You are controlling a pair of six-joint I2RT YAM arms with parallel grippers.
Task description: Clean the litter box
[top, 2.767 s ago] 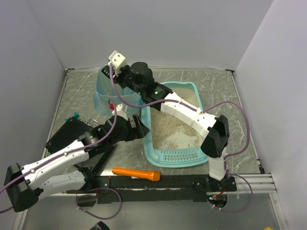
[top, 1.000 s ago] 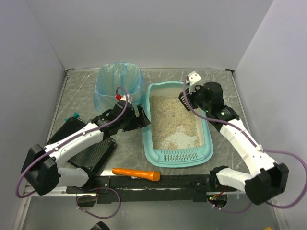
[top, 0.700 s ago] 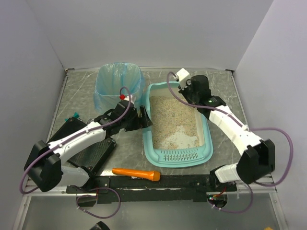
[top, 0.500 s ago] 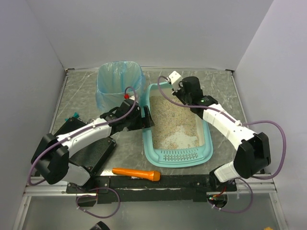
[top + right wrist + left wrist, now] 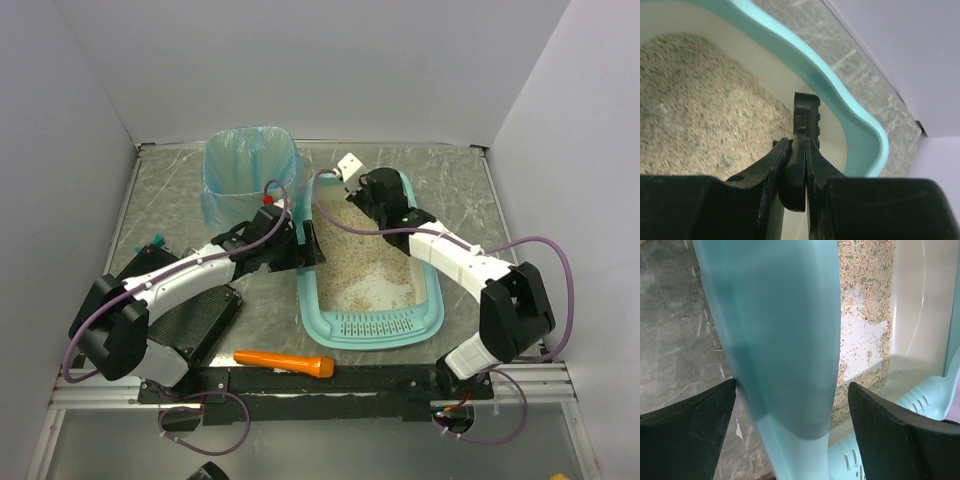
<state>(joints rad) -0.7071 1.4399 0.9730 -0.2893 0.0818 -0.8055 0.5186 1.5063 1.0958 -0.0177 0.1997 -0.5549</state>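
Fingers [image 5: 900,440] of the left gripper [image 5: 305,246] are being held wide. The left wall of the litter box [image 5: 785,340] is being straddled between them, one finger outside over the worktop [image 5: 170,200], the other inside over the litter [image 5: 365,265]. No squeeze is being applied.

Largest change: the right arm is being swung leftward along the far end of the box. A second ago it was being carried over the far right corner, and before that near the blue-bagged bin [image 5: 240,170]. The right gripper [image 5: 796,150] is now being hung over the litter at the far end, its fingers pinched together. A thin ribbed dark tab is being shown between them; whether it is a held thing cannot be told.

Smaller change: the left gripper is being eased from just beside the wall onto it.

The litter box is being kept centre-right on the worktop, slotted lip toward the arm bases, bin just beside its far left corner.

Judgement: the box is probably being readied for bracing or tipping toward the bin. The orange tool [image 5: 285,362] is being left untouched by the bases.
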